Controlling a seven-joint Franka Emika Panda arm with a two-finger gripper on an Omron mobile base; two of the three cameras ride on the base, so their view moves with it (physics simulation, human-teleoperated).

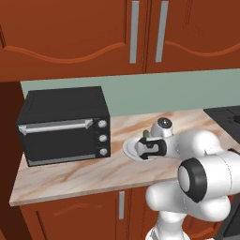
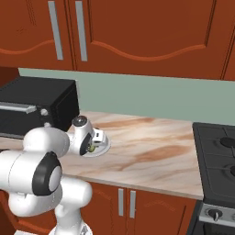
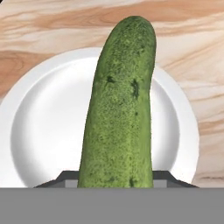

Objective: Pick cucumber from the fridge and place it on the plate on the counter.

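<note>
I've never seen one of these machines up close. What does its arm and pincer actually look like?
The arm is glossy white, built from fat rounded segments like stacked tubes, with black rings where the segments meet. A round white cap with a dark centre tops the wrist. The pincer is a white block with dark parts at the front and two small dark fingers. No loose cables or lettering show.

Green cucumber (image 3: 120,105) — above white plate (image 3: 35,127)
</note>
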